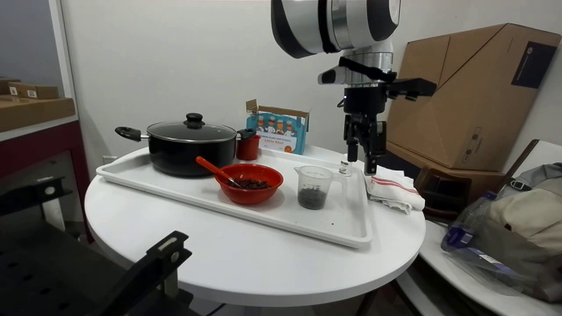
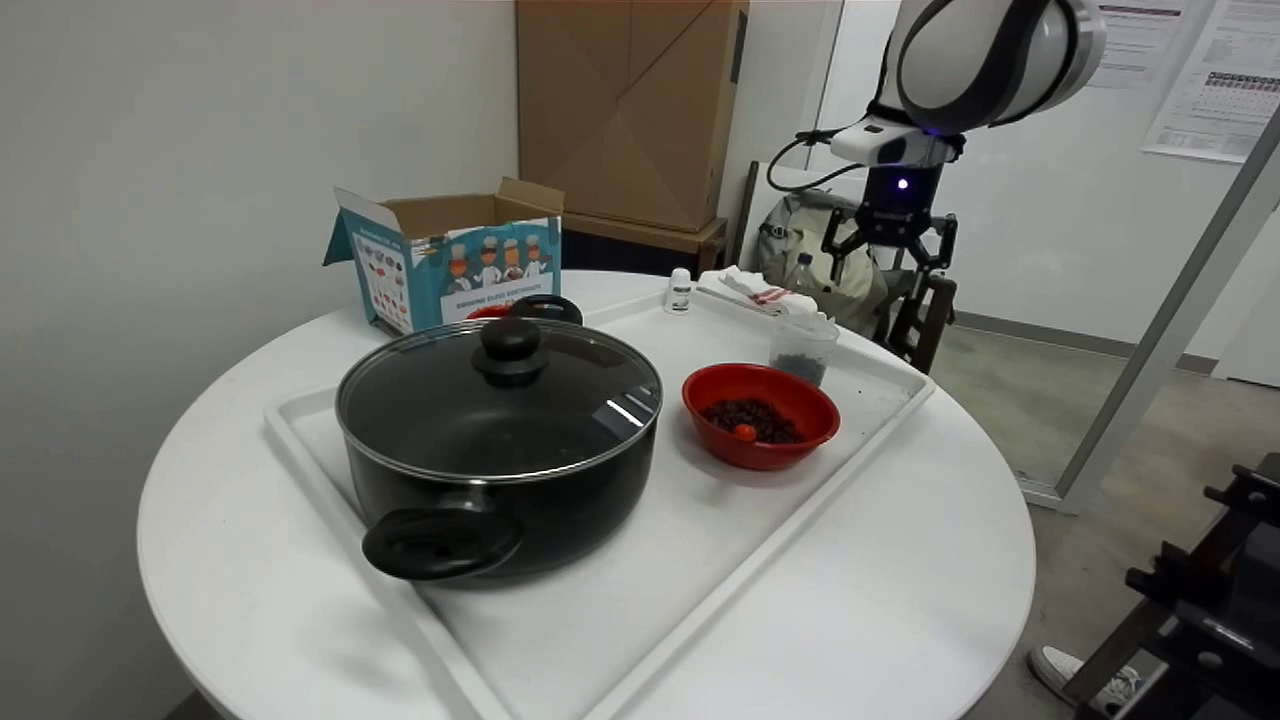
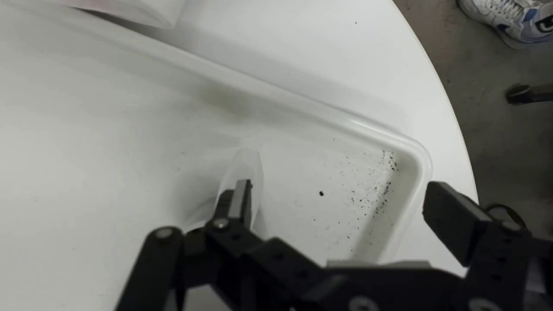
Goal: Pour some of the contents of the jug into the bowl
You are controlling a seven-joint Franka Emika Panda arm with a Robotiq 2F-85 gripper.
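A round white worktop (image 1: 237,265) is backed by a plain off-white wall (image 1: 189,57), and a large brown cardboard box (image 2: 590,130) is seen beyond the worktop in both exterior views. In an exterior view, a brownish-grey floor (image 2: 1190,415) is partly hidden by a long grey post (image 2: 1182,310), and printed white paper sheets (image 2: 1222,75) are displayed above

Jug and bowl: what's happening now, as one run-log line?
fingers: open, empty; jug: upright on tray; bowl: beside jug, dark bits inside; pour: not underway
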